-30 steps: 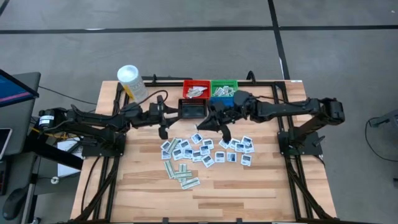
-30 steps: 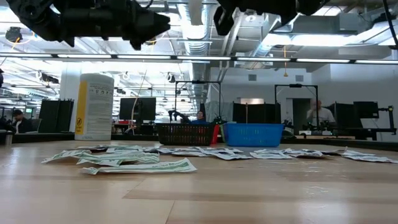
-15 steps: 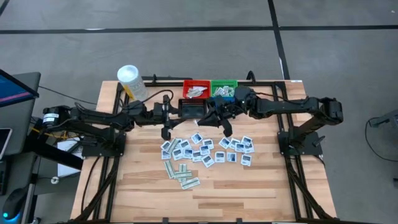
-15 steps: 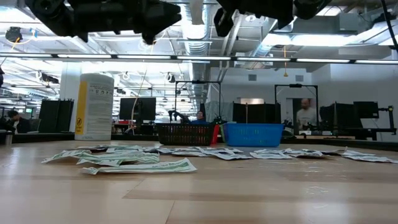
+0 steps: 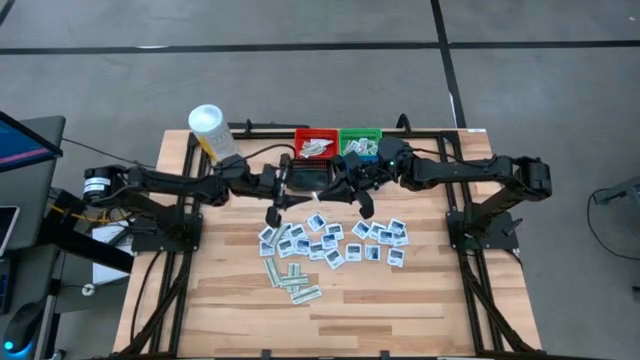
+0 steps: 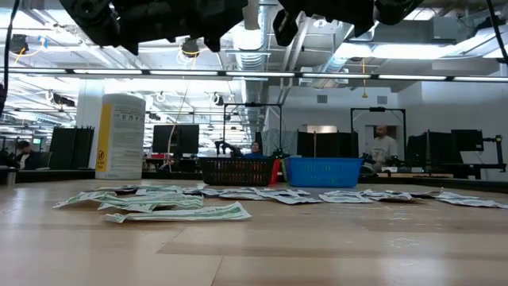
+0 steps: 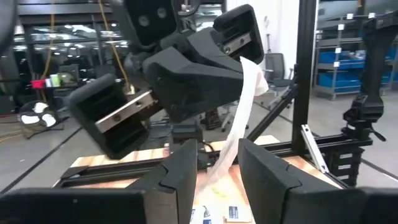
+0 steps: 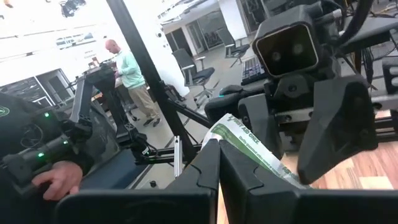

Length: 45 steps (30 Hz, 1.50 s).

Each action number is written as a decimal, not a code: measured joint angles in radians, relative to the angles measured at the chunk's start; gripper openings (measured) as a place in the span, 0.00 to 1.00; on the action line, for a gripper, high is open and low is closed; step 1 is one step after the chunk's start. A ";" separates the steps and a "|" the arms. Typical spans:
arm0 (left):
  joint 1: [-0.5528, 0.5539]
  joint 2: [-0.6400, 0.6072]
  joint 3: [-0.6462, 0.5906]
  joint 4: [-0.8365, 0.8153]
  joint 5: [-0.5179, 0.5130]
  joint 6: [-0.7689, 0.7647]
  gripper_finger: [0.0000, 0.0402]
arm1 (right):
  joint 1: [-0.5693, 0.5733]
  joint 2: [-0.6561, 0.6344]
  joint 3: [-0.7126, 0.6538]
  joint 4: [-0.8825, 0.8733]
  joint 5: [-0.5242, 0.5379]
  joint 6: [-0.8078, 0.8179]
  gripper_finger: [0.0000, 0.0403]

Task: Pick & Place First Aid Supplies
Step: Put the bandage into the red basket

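The pale wooden plank table (image 5: 400, 300) carries a scatter of flat, glossy first aid packets (image 5: 330, 243): square white ones with dark print, and narrow green-white strips (image 5: 291, 281) nearer its front. At the back sit small plastic mesh bins: the red bin (image 5: 315, 143) and green bin (image 5: 360, 141) each hold packets. A white cylindrical tub (image 5: 212, 131) stands on the left. Above the bins, the right gripper (image 8: 217, 158) pinches one narrow green-white strip (image 8: 258, 154) between closed fingers, while the left gripper (image 7: 217, 163) stands parted around that strip.
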 joint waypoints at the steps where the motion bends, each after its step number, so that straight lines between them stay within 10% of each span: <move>1: 0.000 0.008 0.005 -0.003 0.008 -0.004 0.29 | 0.000 0.000 0.000 0.000 0.000 0.000 0.00; 26: -0.003 0.049 0.040 -0.017 0.046 -0.031 0.02 | 0.001 -0.001 0.000 -0.046 0.008 -0.048 0.01; 45: 0.141 0.096 0.039 -0.043 -0.031 -0.031 0.02 | -0.108 -0.001 0.001 -0.230 0.124 -0.168 0.47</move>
